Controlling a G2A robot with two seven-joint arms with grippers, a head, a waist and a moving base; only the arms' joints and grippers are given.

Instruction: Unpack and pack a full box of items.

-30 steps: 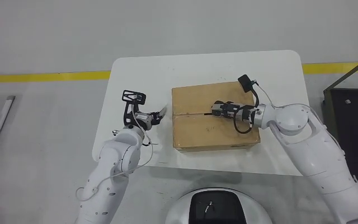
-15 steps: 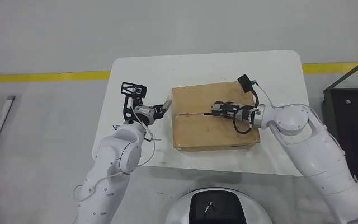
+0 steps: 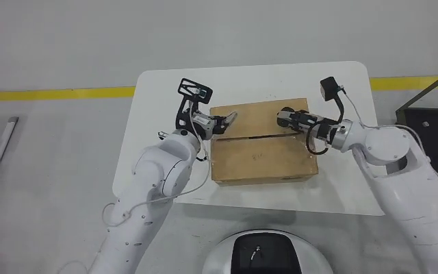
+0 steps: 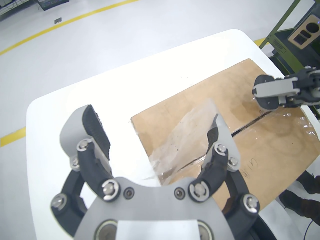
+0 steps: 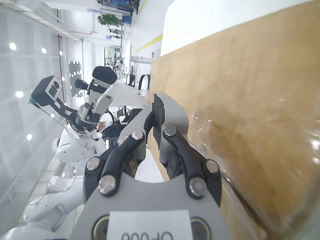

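**Top view**
- Table: white, with rounded corners.
- Box: brown cardboard, at the middle of the table. Both top flaps are down, and the seam runs across the top from side to side.
- Left gripper: over the box's far corner on the robot's left, fingers apart.
- Right gripper: over the far flap toward the robot's right, close above the cardboard.
- Yellow line: on the grey floor beyond the table.

**Left wrist view**
- Left gripper: fingers spread wide, nothing between the pads.
- Clear film: a crumpled translucent strip rising from the seam's end nearest this gripper to the tip of one finger. It seems to cling to that finger, though contact is hard to confirm.
- Box: flaps closed.
- Tape: glossy, lying over the seam at the box's end toward the other arm.
- Right gripper: farther off, fingertips together, down at the box top just beside the seam.
- Green rack: on the floor past the table's edge.

**Right wrist view**
- Right gripper: fingers closed against each other, pads meeting. Whether a sliver of tape is caught between them cannot be told.
- Box: its top face is just beside the gripper.
- Tape: a shiny, wrinkled layer on the cardboard next to the fingers.
- Table: a white surface beyond the box's far edge.
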